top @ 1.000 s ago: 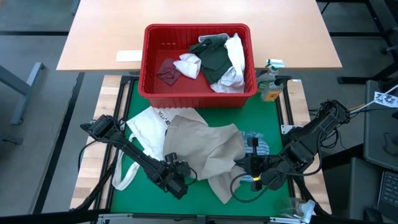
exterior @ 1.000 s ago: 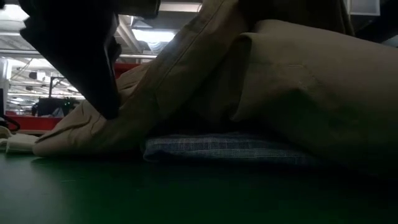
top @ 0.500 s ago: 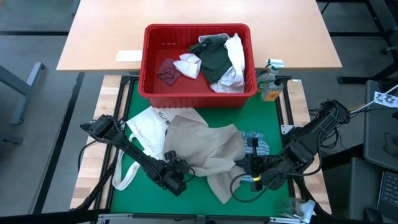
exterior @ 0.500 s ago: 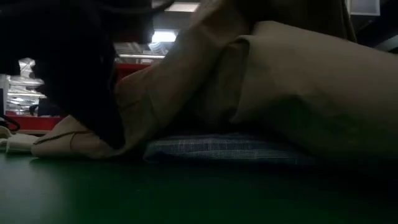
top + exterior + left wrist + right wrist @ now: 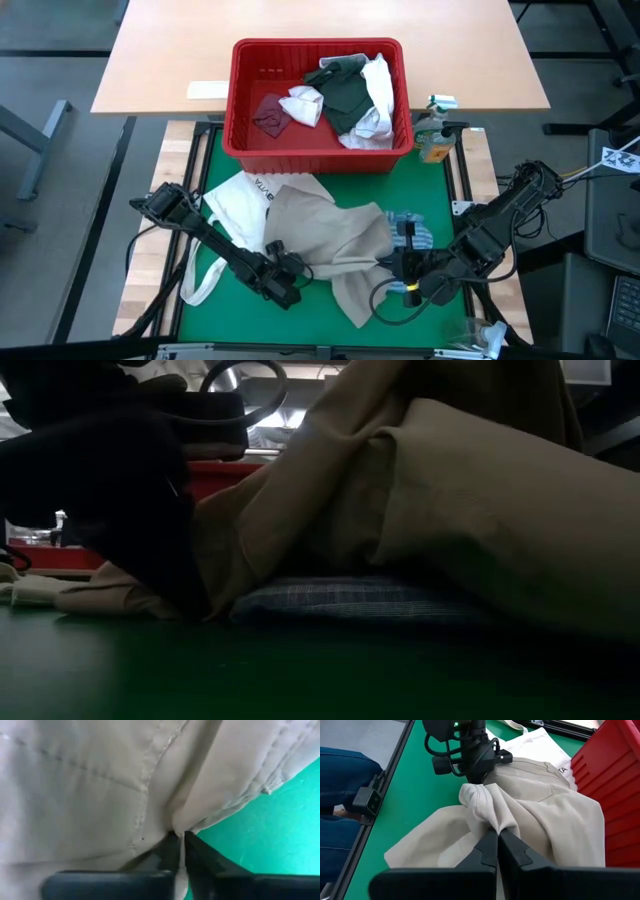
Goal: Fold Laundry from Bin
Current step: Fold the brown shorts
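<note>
**Two end effectors now pinch the tan shirt**

Both end effectors have cloth between their fingers. The left end effector point(image 5: 287, 284), which stood open a second ago, has just closed on a hem fold of the tan shirt point(image 5: 330, 240); its wrist view shows the seam nipped between the two dark fingers point(image 5: 172, 851). The right end effector point(image 5: 400, 263) stays shut on a bunched part of the same shirt, also seen in its own wrist view point(image 5: 498, 845). I judge that the shirt can now be lifted and spread for folding.

The shirt lies between the two end effectors on the green tabletop point(image 5: 215, 300), over a blue-striped cloth point(image 5: 360, 600). Beyond them, the red bin point(image 5: 245, 140) holds more garments.

In the low view the left end effector is only a dark mass. How much cloth each grip holds is hard to tell.
</note>
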You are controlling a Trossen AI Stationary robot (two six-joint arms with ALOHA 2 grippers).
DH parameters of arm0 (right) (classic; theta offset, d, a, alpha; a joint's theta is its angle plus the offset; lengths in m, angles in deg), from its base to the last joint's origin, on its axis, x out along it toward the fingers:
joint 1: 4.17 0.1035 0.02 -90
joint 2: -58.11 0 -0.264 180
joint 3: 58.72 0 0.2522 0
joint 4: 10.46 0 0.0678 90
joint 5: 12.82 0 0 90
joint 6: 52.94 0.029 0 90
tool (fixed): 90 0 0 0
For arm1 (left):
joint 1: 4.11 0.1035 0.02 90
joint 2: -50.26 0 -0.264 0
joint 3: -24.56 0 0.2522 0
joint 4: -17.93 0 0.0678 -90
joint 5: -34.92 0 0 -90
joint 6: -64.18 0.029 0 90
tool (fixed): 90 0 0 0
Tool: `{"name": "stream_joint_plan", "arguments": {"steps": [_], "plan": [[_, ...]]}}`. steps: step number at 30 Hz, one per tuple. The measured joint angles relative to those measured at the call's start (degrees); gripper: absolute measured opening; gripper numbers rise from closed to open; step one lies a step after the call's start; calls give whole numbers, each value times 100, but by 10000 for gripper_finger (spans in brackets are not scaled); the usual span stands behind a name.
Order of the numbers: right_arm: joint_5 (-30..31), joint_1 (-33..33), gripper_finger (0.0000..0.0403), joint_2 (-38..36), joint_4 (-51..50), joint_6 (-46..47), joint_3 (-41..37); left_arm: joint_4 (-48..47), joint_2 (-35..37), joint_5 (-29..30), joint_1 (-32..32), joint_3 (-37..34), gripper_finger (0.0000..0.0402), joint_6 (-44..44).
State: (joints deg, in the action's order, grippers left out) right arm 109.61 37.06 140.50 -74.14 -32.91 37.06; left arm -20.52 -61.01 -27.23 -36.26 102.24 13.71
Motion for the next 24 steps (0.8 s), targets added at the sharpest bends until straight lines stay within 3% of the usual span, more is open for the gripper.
{"name": "stream_joint_plan", "arguments": {"steps": [6,10,13,18,24], "plan": [[4,0,1,0,15,-88,0,-204,62,-510,14,150,4,-1],[17,-2,1,-43,26,-105,16,-915,365,-987,7,496,3,4],[219,-2,1,-46,-136,-113,270,-1681,758,-1005,18,868,2,6],[659,-23,1,-50,-424,-530,881,-3158,1423,-683,50,1542,1,13],[1057,-426,1,-59,-1091,-752,1832,-4502,2262,266,330,2422,1,56]]}}
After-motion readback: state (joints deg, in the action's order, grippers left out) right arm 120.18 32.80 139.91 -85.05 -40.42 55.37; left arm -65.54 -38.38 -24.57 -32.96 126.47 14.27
